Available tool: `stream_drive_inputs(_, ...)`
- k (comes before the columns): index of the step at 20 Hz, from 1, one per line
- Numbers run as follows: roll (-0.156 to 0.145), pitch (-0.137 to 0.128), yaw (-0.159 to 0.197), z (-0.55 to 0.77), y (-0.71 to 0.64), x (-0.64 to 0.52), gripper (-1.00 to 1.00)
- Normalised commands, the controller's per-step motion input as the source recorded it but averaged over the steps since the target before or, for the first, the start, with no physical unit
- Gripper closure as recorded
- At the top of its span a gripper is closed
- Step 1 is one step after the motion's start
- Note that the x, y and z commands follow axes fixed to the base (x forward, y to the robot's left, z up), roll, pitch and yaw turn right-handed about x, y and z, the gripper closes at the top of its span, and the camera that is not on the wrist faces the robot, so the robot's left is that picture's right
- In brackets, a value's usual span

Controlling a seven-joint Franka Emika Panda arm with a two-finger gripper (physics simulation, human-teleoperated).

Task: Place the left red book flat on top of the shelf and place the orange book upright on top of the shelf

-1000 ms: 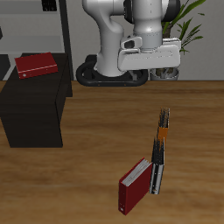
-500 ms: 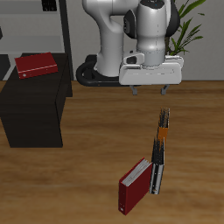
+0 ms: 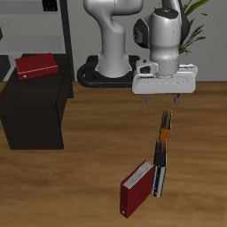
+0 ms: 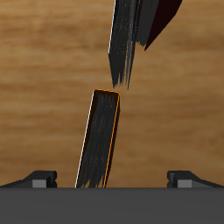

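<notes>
Claw (image 3: 166, 98) has swung from frame centre toward the right and dropped, fingers spread and empty, now above the orange book (image 3: 163, 135) standing on the tabletop (image 3: 89, 177); left red book (image 3: 36, 66) already flat on the shelf (image 3: 34, 111), so we judge orange is next.

left red book (image 3: 36, 66): dark red, laid flat on the matte-black shelf (image 3: 35, 113). orange book (image 3: 163, 135): slim, stood upright among thin dark books.
</notes>
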Motion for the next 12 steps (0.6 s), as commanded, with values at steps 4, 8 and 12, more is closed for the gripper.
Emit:
stream_drive_inputs(4, -0.015, -0.016, 0.005, -0.06, -0.01, 0.22, -1.0)
stream_drive_inputs(8, -0.012, 0.026, -0.007, -0.11, 0.01, 0.28, -1.0)
stream_drive_inputs(12, -0.011, 0.032, 0.001, -0.22, 0.13, 0.22, -1.0)
